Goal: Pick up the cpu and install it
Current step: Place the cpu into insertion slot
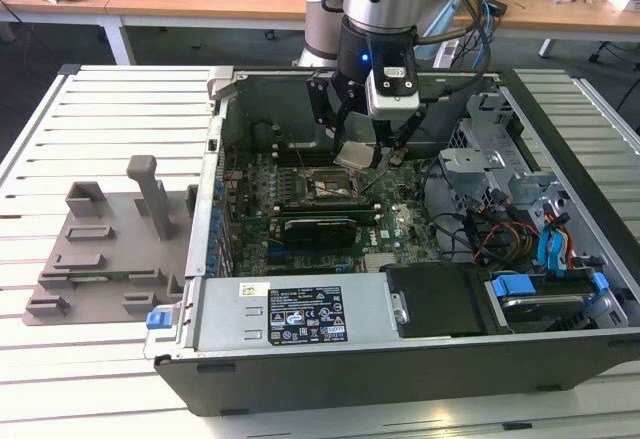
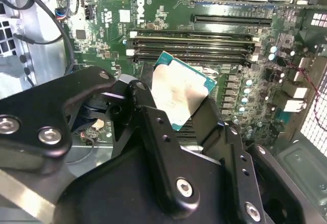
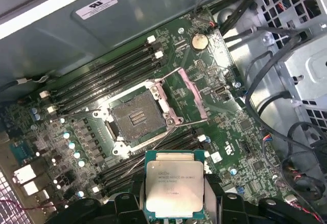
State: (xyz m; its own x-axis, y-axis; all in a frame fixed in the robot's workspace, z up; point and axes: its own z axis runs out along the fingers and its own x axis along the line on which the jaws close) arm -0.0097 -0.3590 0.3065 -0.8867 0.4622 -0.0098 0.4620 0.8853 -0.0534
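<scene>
My gripper [image 1: 362, 152] hangs inside the open computer case, shut on the cpu [image 1: 357, 155], a flat silvery square chip with a thin green edge. In both wrist views the cpu [image 3: 173, 190] [image 2: 177, 92] sits between the black fingers [image 2: 153, 112], held by its sides, above the green motherboard [image 3: 214, 112]. The open socket [image 3: 137, 118], with its metal frame and lever raised, lies just beyond the chip in the first wrist view. In the exterior view the socket [image 1: 322, 190] is below and to the left of the gripper.
Memory slots [image 3: 107, 76] flank the socket. A graphics card [image 1: 318, 227] lies in front of it. Drive cages and cables [image 1: 520, 219] crowd the exterior view's right of the case. A grey plastic fixture tray [image 1: 110, 249] rests on the slatted table at the left.
</scene>
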